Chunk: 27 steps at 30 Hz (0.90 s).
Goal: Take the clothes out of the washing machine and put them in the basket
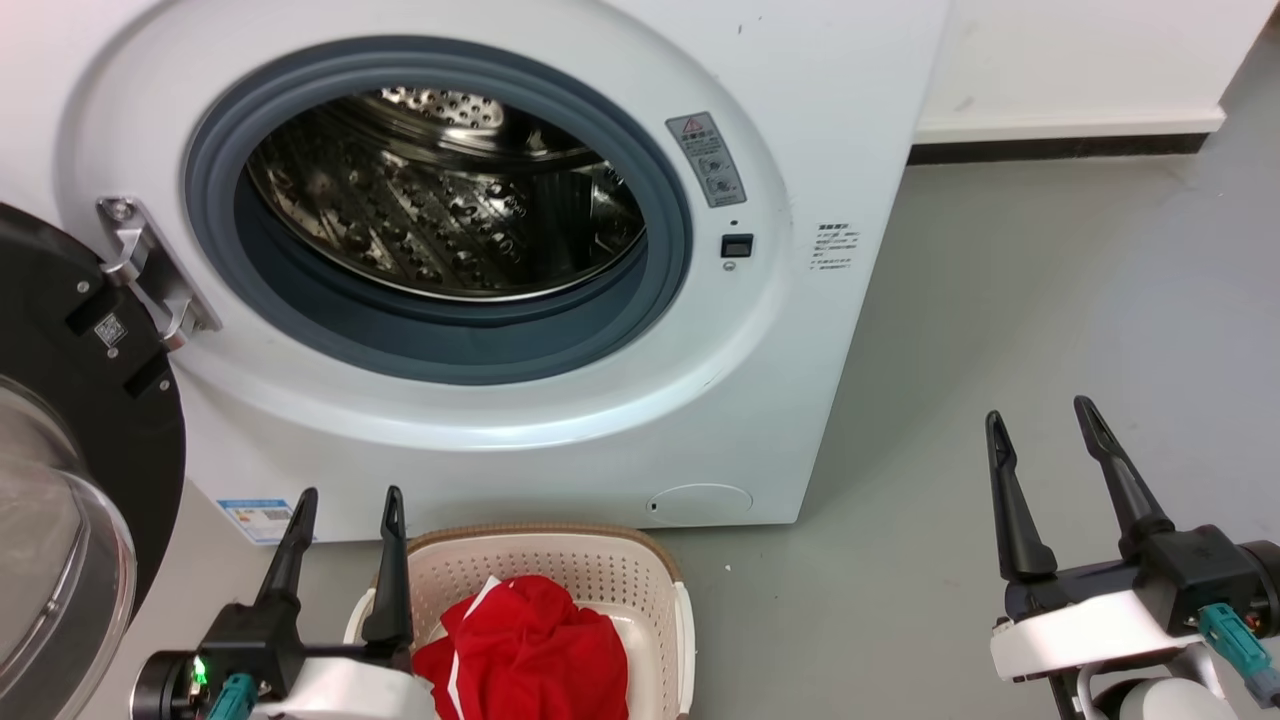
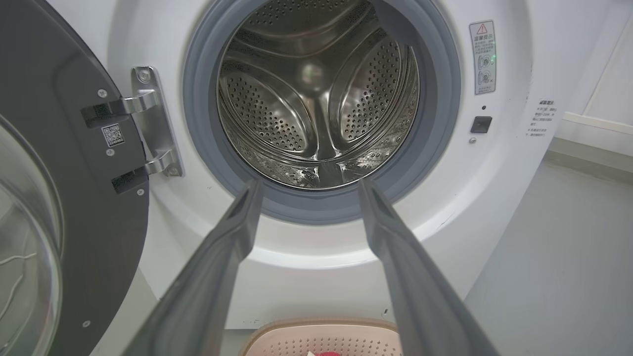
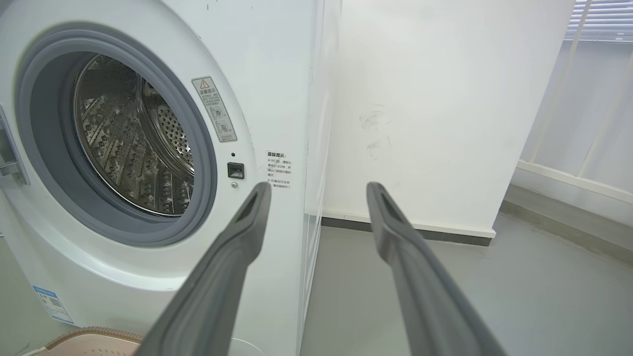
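Note:
The white washing machine (image 1: 620, 400) has its black-framed door (image 1: 70, 420) swung open to the left, and I see bare steel in its drum (image 1: 440, 190). On the floor right in front of it sits the cream basket (image 1: 600, 570), with red clothes (image 1: 530, 650) bunched inside. My left gripper (image 1: 350, 500) is open, just left of the basket, fingers pointing at the machine. My right gripper (image 1: 1040, 415) is open over the grey floor to the right, holding nothing. In the left wrist view the open left gripper (image 2: 309, 185) faces the drum (image 2: 316, 94), above the basket rim (image 2: 321, 331).
The open door (image 2: 59, 198) stands close on the left of my left arm. Grey floor (image 1: 1050, 300) stretches to the right of the machine, up to a white wall with a dark skirting (image 1: 1060, 148). A window with blinds (image 3: 598, 20) shows in the right wrist view.

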{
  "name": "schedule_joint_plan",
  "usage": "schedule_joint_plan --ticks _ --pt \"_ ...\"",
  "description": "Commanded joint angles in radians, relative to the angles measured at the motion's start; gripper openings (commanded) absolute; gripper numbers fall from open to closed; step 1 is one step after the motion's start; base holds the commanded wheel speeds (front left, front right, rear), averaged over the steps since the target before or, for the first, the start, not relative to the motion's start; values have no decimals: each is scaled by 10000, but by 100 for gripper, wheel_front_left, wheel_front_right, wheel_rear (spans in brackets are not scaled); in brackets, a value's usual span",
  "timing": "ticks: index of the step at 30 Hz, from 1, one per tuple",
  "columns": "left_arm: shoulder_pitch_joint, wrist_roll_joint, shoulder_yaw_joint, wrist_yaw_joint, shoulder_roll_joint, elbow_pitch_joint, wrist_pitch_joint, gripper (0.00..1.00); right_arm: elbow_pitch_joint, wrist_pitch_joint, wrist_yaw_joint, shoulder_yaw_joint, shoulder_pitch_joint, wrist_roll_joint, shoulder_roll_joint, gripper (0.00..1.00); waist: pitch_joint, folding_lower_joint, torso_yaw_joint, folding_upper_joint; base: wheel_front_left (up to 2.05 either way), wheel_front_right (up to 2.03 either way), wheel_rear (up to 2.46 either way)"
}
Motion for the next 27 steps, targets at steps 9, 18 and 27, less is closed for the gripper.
schedule_joint_plan --ticks 9,18,27 --pt "628 412 -38 290 -105 -383 -26 100 -22 -23 -11 -73 442 146 12 100 -354 2 -127 -1 0 0 0" --pt "670 473 -88 428 -137 -399 -26 100 -1 -23 -11 -67 401 156 12 100 -400 2 -130 -1 0 0 0" --pt "625 485 1 384 -148 -416 -26 100 15 -23 -11 -34 415 173 12 100 -384 2 -133 -1 0 0 0"
